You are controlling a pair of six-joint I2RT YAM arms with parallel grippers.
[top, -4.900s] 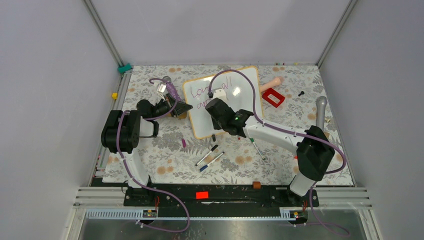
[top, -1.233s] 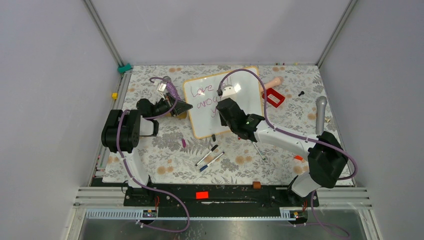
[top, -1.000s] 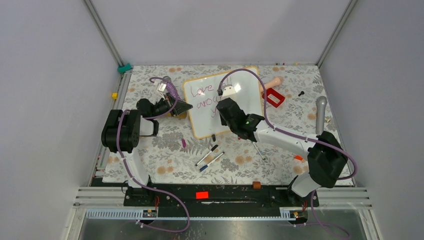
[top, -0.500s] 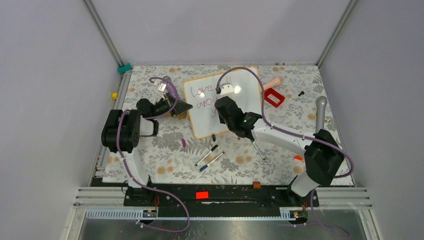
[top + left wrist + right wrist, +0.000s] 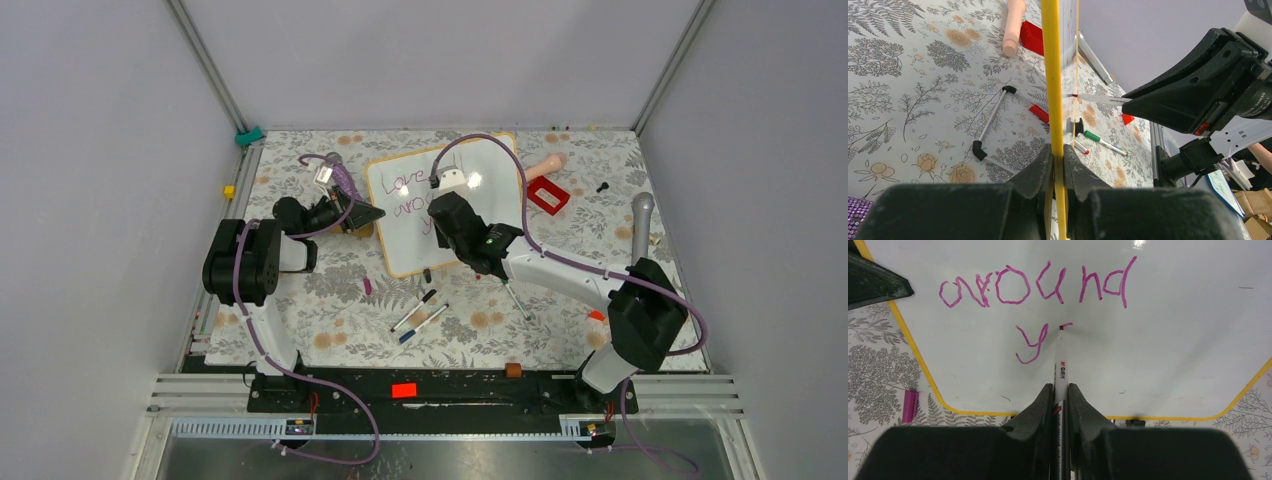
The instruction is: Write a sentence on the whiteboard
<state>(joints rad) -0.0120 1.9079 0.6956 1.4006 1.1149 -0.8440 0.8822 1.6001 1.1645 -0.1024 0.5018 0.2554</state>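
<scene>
The whiteboard [image 5: 405, 248] lies tilted at the back middle of the table, with a thin yellow-orange frame. The sentence [image 5: 400, 185] on it reads "Love", then "around", partly hidden by my right arm, then a "y" [image 5: 1030, 342] and a short fresh stroke. My left gripper [image 5: 372, 216] is shut on the board's left frame edge [image 5: 1050, 75]. My right gripper [image 5: 438, 213] is shut on a white marker [image 5: 1060, 367]. The marker's tip [image 5: 1061, 328] touches the board just right of the "y".
Two loose markers [image 5: 420, 310] and a pink cap [image 5: 367, 286] lie in front of the board. A green-capped marker lies by my right arm. A red box [image 5: 547, 194], a beige cylinder [image 5: 545, 165] and a grey microphone-like object [image 5: 641, 225] lie to the right.
"around" has been finished and a "y" added below it. In the last second the right gripper has shifted slightly left and back with the marker. The left gripper has not moved.
</scene>
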